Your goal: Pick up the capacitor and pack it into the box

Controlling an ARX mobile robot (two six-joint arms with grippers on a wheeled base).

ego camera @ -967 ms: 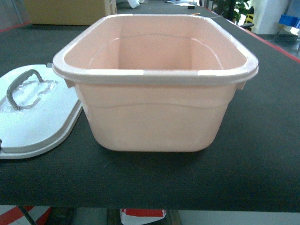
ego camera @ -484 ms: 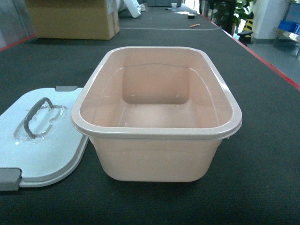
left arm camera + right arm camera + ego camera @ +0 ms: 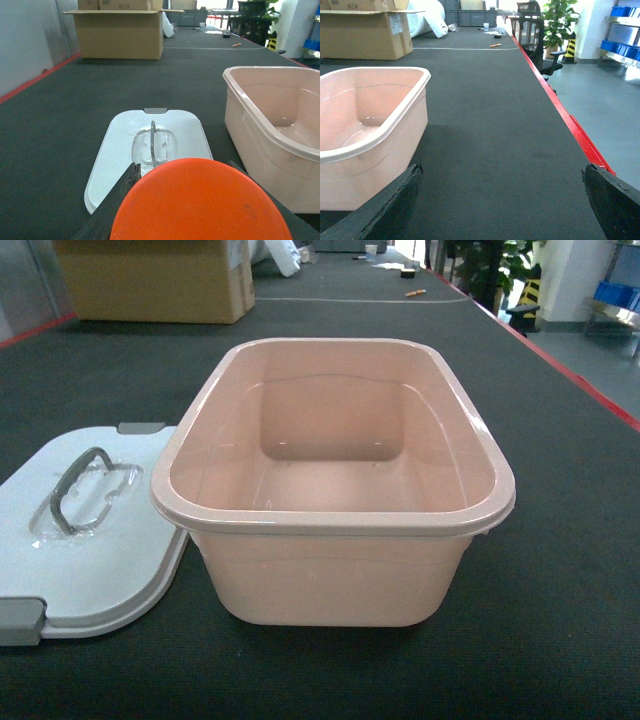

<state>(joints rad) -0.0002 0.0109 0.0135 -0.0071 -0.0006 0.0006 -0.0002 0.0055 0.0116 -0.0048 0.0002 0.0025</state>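
The pale pink box (image 3: 330,575) stands open on the dark table mat, with nothing inside it. Its light grey lid (image 3: 100,540) lies flat to its left, handle up. No gripper shows in the head view. In the left wrist view my left gripper (image 3: 184,167) is shut on the capacitor (image 3: 200,207), a large round orange body that fills the space between the black fingers. It hangs above the near end of the lid (image 3: 120,150), left of the box (image 3: 270,145). My right gripper (image 3: 502,170) is open and holds nothing, just right of the box (image 3: 370,150).
A brown cardboard carton (image 3: 150,280) stands at the far left of the table. A red strip (image 3: 570,125) marks the table's right edge. Beyond it are a black chair (image 3: 532,30), a plant and blue bins (image 3: 620,10).
The head view rose and tilted down between the oldest frame and half a second ago, so it now looks into the box. Nothing has moved since.
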